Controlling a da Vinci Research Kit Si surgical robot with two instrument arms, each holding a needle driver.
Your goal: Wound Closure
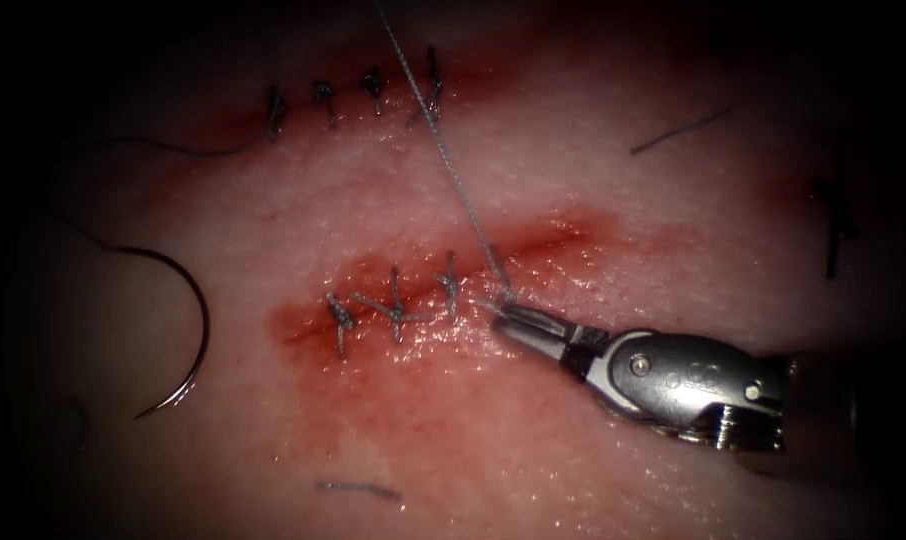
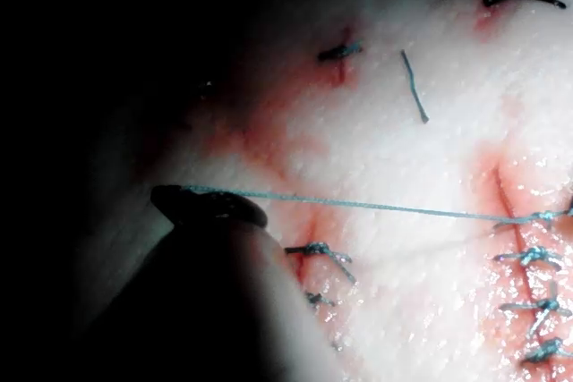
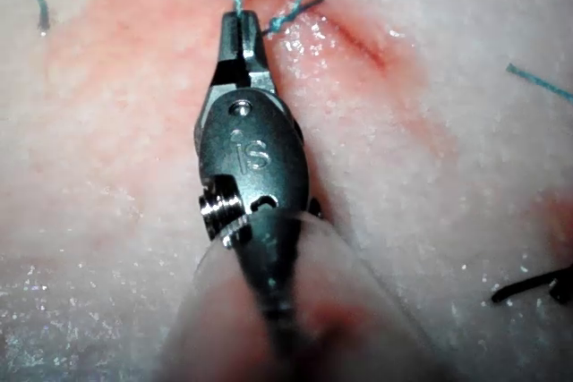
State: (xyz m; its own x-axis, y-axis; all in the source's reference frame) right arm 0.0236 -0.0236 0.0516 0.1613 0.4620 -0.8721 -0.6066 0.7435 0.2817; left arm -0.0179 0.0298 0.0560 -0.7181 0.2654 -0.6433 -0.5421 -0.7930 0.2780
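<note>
Right tool (image 1: 518, 322): nearest the endoscope, entering from the lower right of the frame; jaws clenched on the thread at the right end of the stitched run, tip just at the tissue surface. Same tool seen in the right wrist view (image 3: 240, 29), jaws closed with the thread leaving their tip.
Tissue (image 1: 593, 180): pale pork belly across the frame, wet and glistening.
Red fluid (image 1: 373, 400): stains the tissue around the central cut and along the upper row of stitches.
Cut (image 1: 543, 240): runs slantwise through the centre of the endoscope view; its left part carries stitches, its right part lies unstitched.
Central stitches (image 1: 395, 310): three knotted stitches across the cut, left of the right tool's tip.
Upper stitches (image 1: 325, 100): a row of four along a second line in the upper left of the frame.
Needle (image 1: 195, 330): curved, lying free on the tissue at the left of the frame, well apart from the cut and from both tools; not in the tissue, held by neither tool.
Thread (image 1: 453, 170): taut, rising from the right tool's jaws to the top edge of the frame.
Left tool (image 2: 210, 207): dark tip seen in the left wrist view, with the taut thread (image 2: 376, 208) running from it to the stitch line; whether its jaws are released or clenched cannot be told.
Cut ends of thread (image 1: 681, 132): short loose pieces, upper right and bottom centre of the endoscope frame.
</note>
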